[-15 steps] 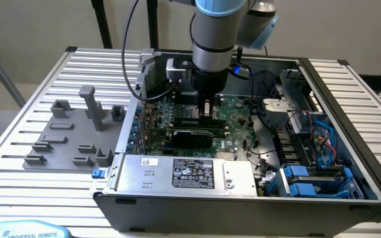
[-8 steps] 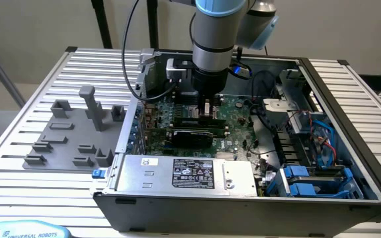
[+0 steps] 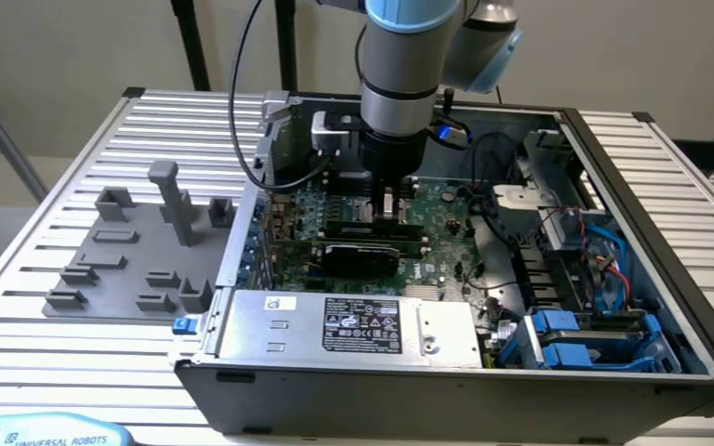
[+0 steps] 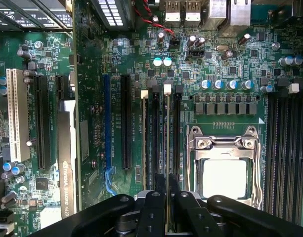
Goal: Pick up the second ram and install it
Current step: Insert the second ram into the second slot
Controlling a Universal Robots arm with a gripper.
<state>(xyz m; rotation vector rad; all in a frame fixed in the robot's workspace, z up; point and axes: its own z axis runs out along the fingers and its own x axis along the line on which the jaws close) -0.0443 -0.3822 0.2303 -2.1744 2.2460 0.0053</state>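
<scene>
While the arm hangs straight down into the open PC case (image 3: 654,279), the tool (image 4: 167,185) sits right over the memory slots (image 4: 161,138) beside the CPU socket (image 4: 225,168). The fingers (image 4: 156,202) are pinched nearly together on the top edge of the second ram (image 4: 167,148), which shows edge-on in the wrist view as a thin pale strip running down into one of the black slots. So the stick is clamped in the tool and standing upright in, or just at, its slot. I can't tell whether it's fully seated or whether the white latch (image 4: 167,89) at the far end has clicked. There's another white latch (image 4: 144,93) one slot over, but I can't make out if a stick is already in there.

Handling-wise, I'd guess this thing is light and stiff but pretty fragile: thin board, little chips on the faces, contacts along the bottom. Gripping it by the flat faces near the middle of the top edge looks like the sane way, since that keeps it square to the slot and off the contacts. Tilt it and it'll likely bind.

Off to the exterior view's left, the grey fixture blocks (image 3: 146,251) sit on the slatted table (image 3: 34,279).
</scene>
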